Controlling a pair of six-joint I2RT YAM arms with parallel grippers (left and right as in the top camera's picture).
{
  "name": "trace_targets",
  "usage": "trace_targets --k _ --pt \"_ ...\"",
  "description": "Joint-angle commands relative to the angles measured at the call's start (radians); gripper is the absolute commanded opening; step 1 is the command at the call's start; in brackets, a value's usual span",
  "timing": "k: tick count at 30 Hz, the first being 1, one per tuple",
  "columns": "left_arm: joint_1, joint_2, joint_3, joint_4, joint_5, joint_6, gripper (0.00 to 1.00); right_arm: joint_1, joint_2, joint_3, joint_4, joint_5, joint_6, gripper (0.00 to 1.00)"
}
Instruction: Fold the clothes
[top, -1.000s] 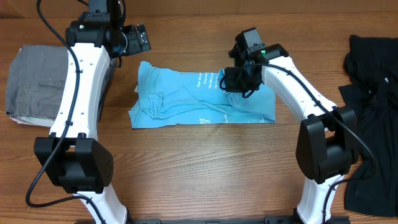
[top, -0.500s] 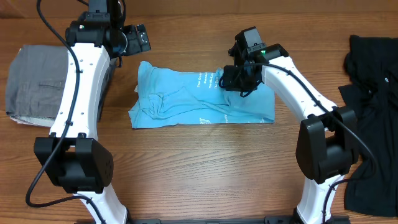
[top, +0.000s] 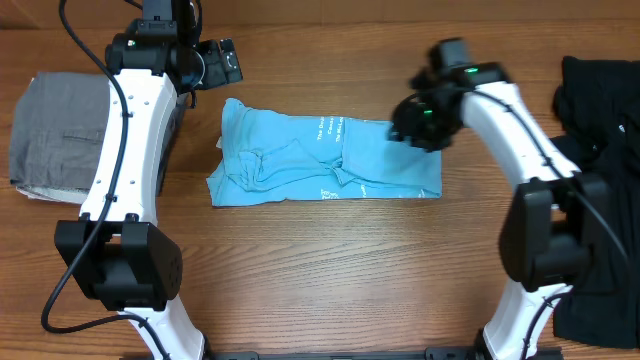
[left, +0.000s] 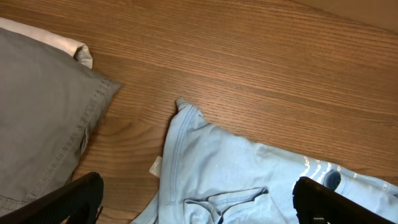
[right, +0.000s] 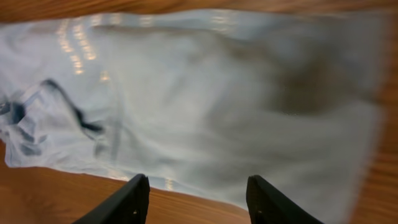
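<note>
The clothes, a light blue T-shirt (top: 325, 160), lie folded into a long band on the wooden table, small white lettering (top: 325, 127) facing up. My right gripper (top: 412, 122) hovers over the band's right part, blurred by motion. In the right wrist view the shirt (right: 217, 93) fills the frame, and the right gripper (right: 199, 202) stands open with nothing between its fingers. My left gripper (top: 225, 63) hangs beyond the shirt's far left corner. In the left wrist view it (left: 199, 208) is wide open above the shirt's (left: 249, 180) collar end, holding nothing.
A folded grey garment (top: 55, 130) lies at the table's left, also seen in the left wrist view (left: 37, 106). A heap of black clothes (top: 600, 100) covers the right edge. Both arm bases stand at the near edge.
My right gripper has opened, let go of the shirt near the lettering, and swung right. The shirt's fold has settled flat. The left arm has not moved.
</note>
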Motion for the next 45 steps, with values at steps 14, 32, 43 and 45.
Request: trace_targets --k 14,32,43,45 --pt "-0.002 0.011 0.003 0.001 -0.006 -0.009 1.0 -0.171 0.002 -0.197 0.165 0.018 -0.071 0.52" --pt "-0.002 0.011 0.003 0.001 -0.006 -0.009 1.0 -0.206 0.0 -0.289 0.307 0.019 -0.068 0.04" --pt "-0.002 0.011 0.003 0.001 -0.006 -0.009 1.0 -0.483 -0.003 -0.009 0.044 0.032 -0.071 0.04" --pt "-0.002 0.011 0.003 0.001 -0.006 -0.009 1.0 -0.519 -0.003 0.042 0.01 0.024 -0.071 0.04"
